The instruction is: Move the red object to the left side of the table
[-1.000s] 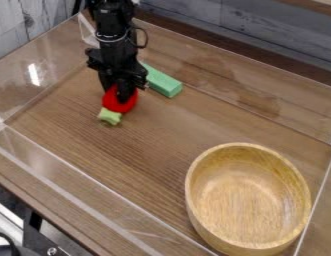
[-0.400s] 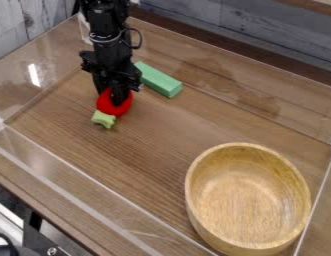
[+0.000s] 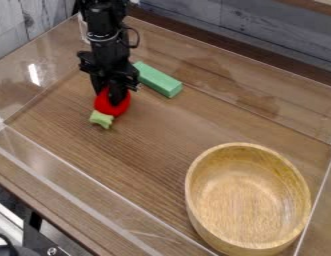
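The red object (image 3: 112, 102) is a small bright-red toy with a light-green piece (image 3: 102, 119) at its lower end, resting on the brown wood-grain table (image 3: 195, 120) toward the left of centre. My black gripper (image 3: 113, 92) comes down from above and is shut on the top of the red object. Its fingers hide the toy's upper part.
A flat green rectangular block (image 3: 161, 80) lies just right of the gripper. A round light wooden bowl (image 3: 248, 197) sits at the front right. Low clear acrylic walls (image 3: 34, 70) border the table on the left and front.
The gripper has carried the red object a short way to the left, away from the green block. Its jaws stayed shut.
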Controlling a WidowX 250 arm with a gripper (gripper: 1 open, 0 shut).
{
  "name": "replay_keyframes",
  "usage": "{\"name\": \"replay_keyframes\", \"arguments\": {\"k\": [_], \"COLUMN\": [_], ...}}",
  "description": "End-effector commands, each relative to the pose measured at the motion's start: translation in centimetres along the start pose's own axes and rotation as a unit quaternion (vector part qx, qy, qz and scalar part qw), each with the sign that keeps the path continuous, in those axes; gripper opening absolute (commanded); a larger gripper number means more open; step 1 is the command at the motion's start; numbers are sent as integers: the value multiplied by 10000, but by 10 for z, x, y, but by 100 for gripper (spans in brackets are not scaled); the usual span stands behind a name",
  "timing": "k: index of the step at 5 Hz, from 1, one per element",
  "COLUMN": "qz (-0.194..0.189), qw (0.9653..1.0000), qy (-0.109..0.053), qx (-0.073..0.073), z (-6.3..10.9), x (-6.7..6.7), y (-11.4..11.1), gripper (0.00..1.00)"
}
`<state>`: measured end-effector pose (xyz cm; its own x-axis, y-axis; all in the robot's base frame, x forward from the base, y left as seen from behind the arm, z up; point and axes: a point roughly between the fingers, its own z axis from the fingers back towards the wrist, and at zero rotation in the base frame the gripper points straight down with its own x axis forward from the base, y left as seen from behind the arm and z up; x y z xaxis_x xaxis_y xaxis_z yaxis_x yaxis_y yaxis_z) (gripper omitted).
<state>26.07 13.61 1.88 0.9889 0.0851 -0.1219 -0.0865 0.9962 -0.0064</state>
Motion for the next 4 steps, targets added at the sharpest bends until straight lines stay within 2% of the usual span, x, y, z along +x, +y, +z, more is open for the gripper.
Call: {"name": "replay_keyframes", "arguments": {"k": [1,4], "qz": [107,135], "qw": [9998,9997], "qy": [170,198], "qx": [20,32], "z": [-5,-3], "x": [-10,-9], "y": [17,23], "gripper": [0,0]}}
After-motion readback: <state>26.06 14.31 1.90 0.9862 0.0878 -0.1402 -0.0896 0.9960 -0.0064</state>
